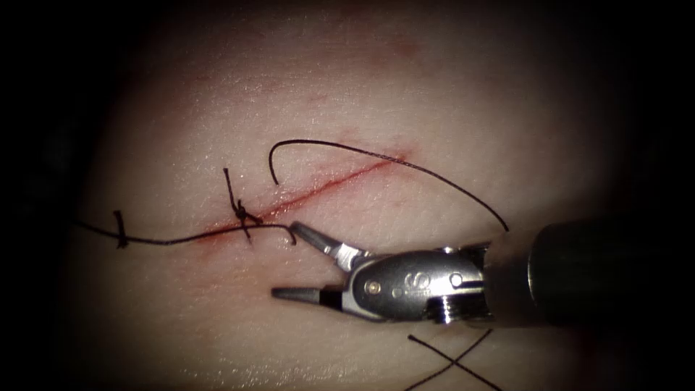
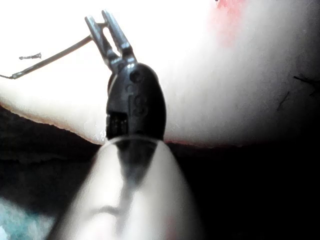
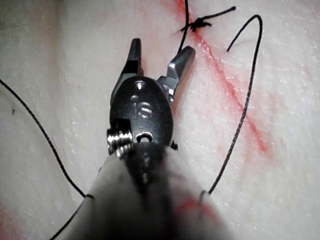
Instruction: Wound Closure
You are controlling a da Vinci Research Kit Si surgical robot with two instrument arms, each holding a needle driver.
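The tissue [image 1: 434,94] carries a slanted red cut [image 1: 326,187] with a tied knot [image 1: 242,213] at its lower left end. From the knot a thread [image 1: 166,240] runs left across the tissue, and a loose curved thread [image 1: 405,161] arcs over the cut's upper right end. My right tool [image 1: 284,261] lies right of the cut with its jaws open and holds nothing. Its upper jaw tip is at the left-running thread by the knot [image 3: 200,22]. My left tool [image 2: 100,22] has its jaws apart, and a thread [image 2: 55,55] reaches the side of one jaw.
Two thread strands cross on the tissue below the right tool's shaft [image 1: 452,358]. A small knot or thread stub [image 1: 119,232] sits on the left-running thread. Red fluid stains the cut's edges [image 3: 240,105]. The tissue's edge [image 2: 60,127] lies near the left tool.
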